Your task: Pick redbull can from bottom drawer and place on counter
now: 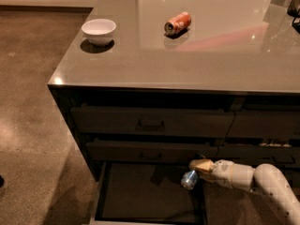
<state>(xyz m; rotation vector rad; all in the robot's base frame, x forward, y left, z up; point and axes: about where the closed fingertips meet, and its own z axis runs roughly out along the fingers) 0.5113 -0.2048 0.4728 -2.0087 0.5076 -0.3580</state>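
While the end effector (195, 169) grips the tilted redbull can (189, 180), the open bottom drawer (136, 191) lies below it and the bench (140, 64) above

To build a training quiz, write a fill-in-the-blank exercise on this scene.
1. The gripper holds the redbull can over the bottom drawer, which is ___.
2. The orange can on the counter lies on its ___.
3. The bowl near the counter's corner is coloured ___.

Missing words: open; side; white.
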